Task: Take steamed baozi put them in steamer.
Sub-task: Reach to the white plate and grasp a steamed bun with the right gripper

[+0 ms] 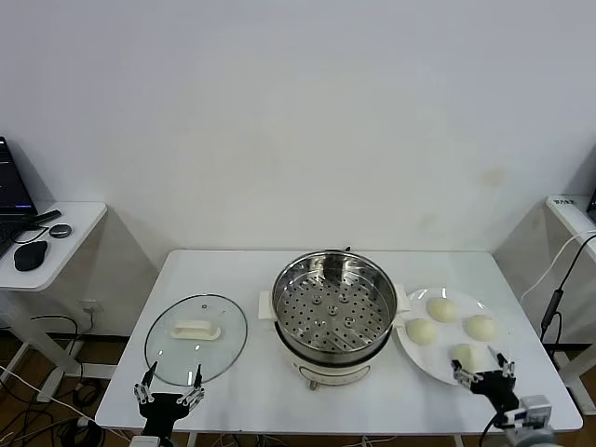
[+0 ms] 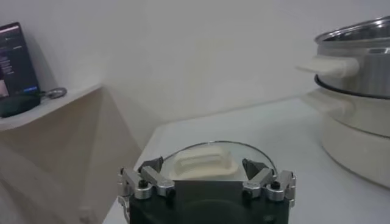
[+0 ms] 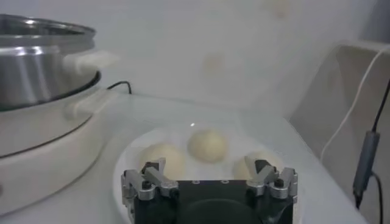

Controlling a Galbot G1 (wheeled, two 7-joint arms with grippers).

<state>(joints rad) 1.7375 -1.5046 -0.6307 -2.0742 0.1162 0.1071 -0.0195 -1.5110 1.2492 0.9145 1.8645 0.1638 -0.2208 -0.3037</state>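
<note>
Steel steamer [image 1: 334,315] is being seen at mid-table, tray empty, with four baozi [image 1: 441,309] lying on the plate [image 1: 418,355] just beside it on the robot's right. The right gripper [image 1: 483,371] is being held over the plate's near rim, fingers wide and holding nothing. The left gripper [image 1: 170,388] is being held, equally wide and empty, at the near edge of the glass lid [image 1: 196,338].
</note>
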